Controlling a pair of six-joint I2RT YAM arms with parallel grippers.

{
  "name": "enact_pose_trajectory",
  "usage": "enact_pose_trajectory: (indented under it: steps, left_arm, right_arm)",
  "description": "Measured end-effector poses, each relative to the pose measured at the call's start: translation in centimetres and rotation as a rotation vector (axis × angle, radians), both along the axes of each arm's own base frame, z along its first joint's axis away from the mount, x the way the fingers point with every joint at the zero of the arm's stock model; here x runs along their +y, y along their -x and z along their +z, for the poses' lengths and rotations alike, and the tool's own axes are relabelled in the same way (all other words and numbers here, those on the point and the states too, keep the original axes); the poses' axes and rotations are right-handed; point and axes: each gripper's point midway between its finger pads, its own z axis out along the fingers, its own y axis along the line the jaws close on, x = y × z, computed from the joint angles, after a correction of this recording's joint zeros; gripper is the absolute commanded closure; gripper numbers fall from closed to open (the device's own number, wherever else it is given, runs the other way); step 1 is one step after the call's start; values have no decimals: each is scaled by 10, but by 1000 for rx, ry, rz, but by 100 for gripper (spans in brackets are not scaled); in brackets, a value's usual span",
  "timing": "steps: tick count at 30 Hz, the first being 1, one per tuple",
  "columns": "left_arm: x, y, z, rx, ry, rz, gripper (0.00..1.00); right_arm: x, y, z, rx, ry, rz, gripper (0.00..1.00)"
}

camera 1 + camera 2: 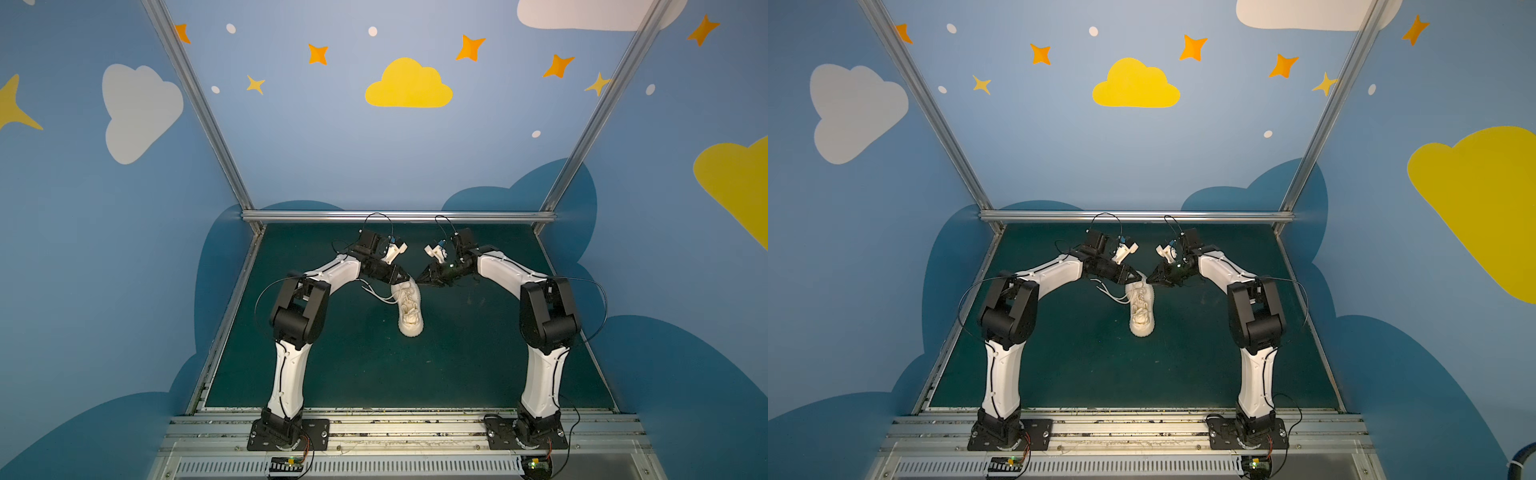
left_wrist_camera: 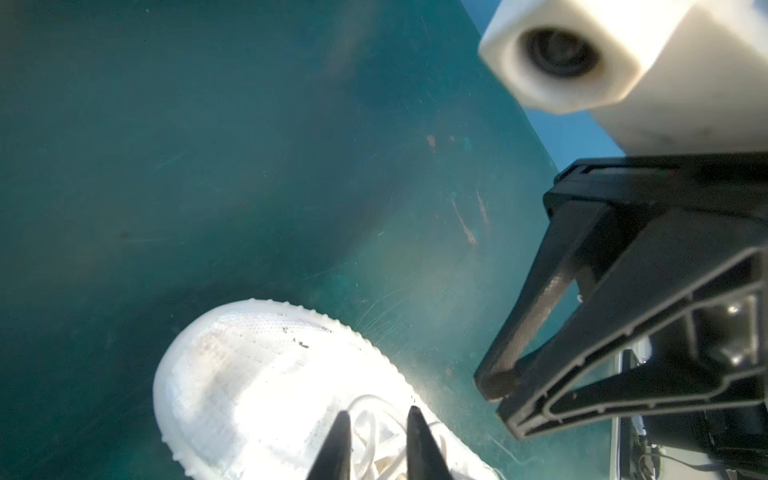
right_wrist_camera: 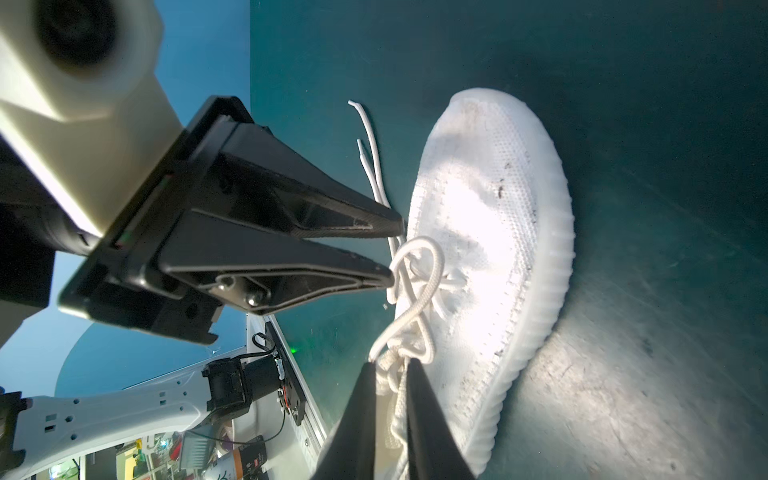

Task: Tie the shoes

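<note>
The off-white knit shoe (image 1: 409,316) (image 1: 1142,316) lies mid-mat, with both grippers meeting at its far end. My left gripper (image 2: 378,415) (image 1: 406,277) stands open over the tongue, and laces (image 2: 374,440) show in the gap between its tips. In the right wrist view it (image 3: 397,253) hovers at a lace loop (image 3: 432,266) on the shoe (image 3: 490,199). My right gripper (image 3: 391,365) (image 1: 419,281) is slightly open and holds nothing. Two loose lace ends (image 1: 376,294) (image 3: 370,158) trail on the mat to the shoe's left.
The dark green mat (image 1: 340,365) is bounded by an aluminium rail (image 1: 399,216) at the back and blue walls at the sides. The two wrists nearly touch above the shoe; the right gripper (image 2: 503,401) shows close by in the left wrist view.
</note>
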Motion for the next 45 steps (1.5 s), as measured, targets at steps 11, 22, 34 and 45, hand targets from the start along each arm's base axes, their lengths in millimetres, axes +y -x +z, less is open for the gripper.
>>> enact_pose_trajectory:
  steps: [11,22,34,45]
  left_arm:
    - [26,1,1,-71,-78,-42,56]
    - [54,20,-12,-162,-241,-172,58]
    - [48,31,-31,-210,-382,-290,59]
    - [51,31,-57,-158,-472,-283,63]
  right_arm:
    - [-4,3,3,-2,0,-5,84]
    - [-11,4,4,3,1,-18,84]
    - [-13,7,-1,17,6,-21,84]
    - [-14,10,-4,28,5,-20,84]
